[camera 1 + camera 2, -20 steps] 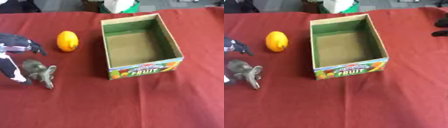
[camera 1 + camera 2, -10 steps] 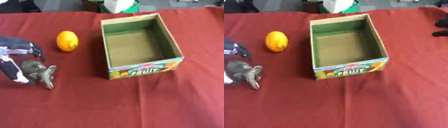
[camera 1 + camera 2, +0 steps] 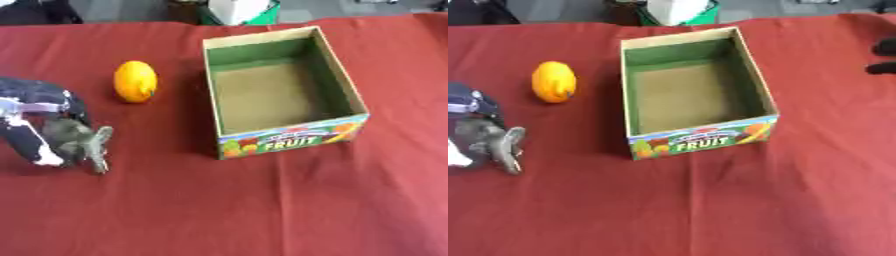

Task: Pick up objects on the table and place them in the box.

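A grey toy animal (image 3: 80, 143) lies on the red tablecloth at the left. My left hand (image 3: 39, 102) hangs right over it, open, with a white-tipped finger (image 3: 33, 145) reaching down along the toy's left side and the black fingers over its back. An orange fruit (image 3: 136, 81) lies above them, left of the box. The cardboard fruit box (image 3: 290, 139) stands open in the middle with nothing inside. Only a dark bit of my right hand (image 3: 883, 54) shows at the right edge of the right eye view, away from everything.
The red cloth (image 3: 262, 210) covers the whole table. A green and white thing (image 3: 238, 10) stands beyond the table's far edge, behind the box.
My left hand has come down a little over the grey toy. The toy, the fruit and the box have stayed put.
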